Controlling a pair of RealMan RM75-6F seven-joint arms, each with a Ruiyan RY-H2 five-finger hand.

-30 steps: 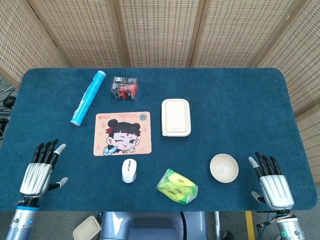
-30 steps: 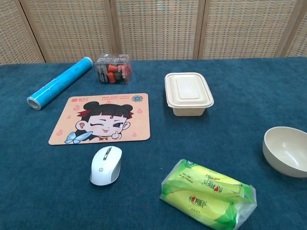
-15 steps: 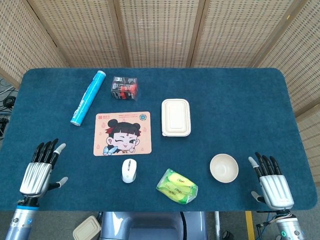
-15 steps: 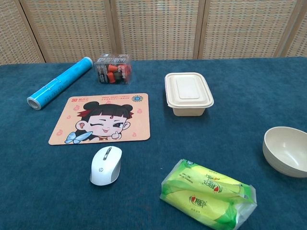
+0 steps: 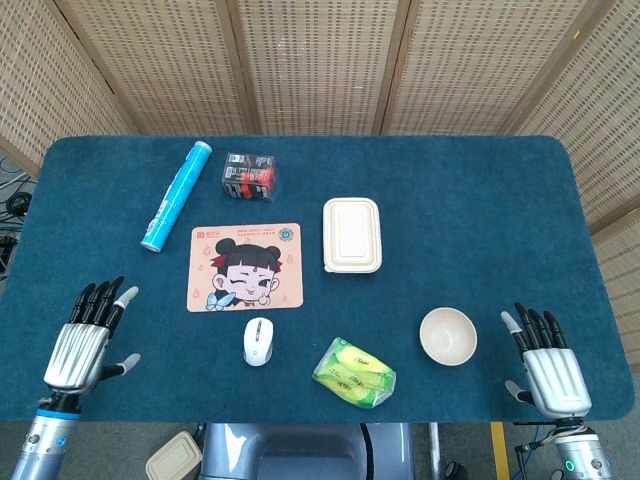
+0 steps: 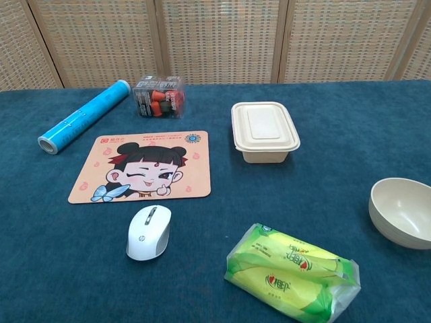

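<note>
I am resting over a blue-covered table [image 5: 470, 190], the largest thing here, with both hands empty near its front edge. My left hand [image 5: 85, 340] is hovering at the front left corner, fingers spread and holding nothing; my right hand [image 5: 548, 365] is hovering at the front right corner, fingers likewise apart and touching nothing. Nearest my right hand, just beside it toward the middle, a cream bowl [image 5: 448, 335] is sitting upright; I am judging it light, stiff and smooth, so best taken at the rim. To the right of my left hand, well apart from it, a white mouse [image 5: 258, 341] is lying by the front edge below a cartoon mouse pad [image 5: 244, 267]. A green tissue packet [image 5: 354, 372] is lying between mouse and bowl, looking soft and crinkly. A lidded cream box [image 5: 352, 234] is sitting mid-table, and a blue tube [image 5: 176, 194] and a clear case [image 5: 249, 175] are lying toward the far left.
</note>
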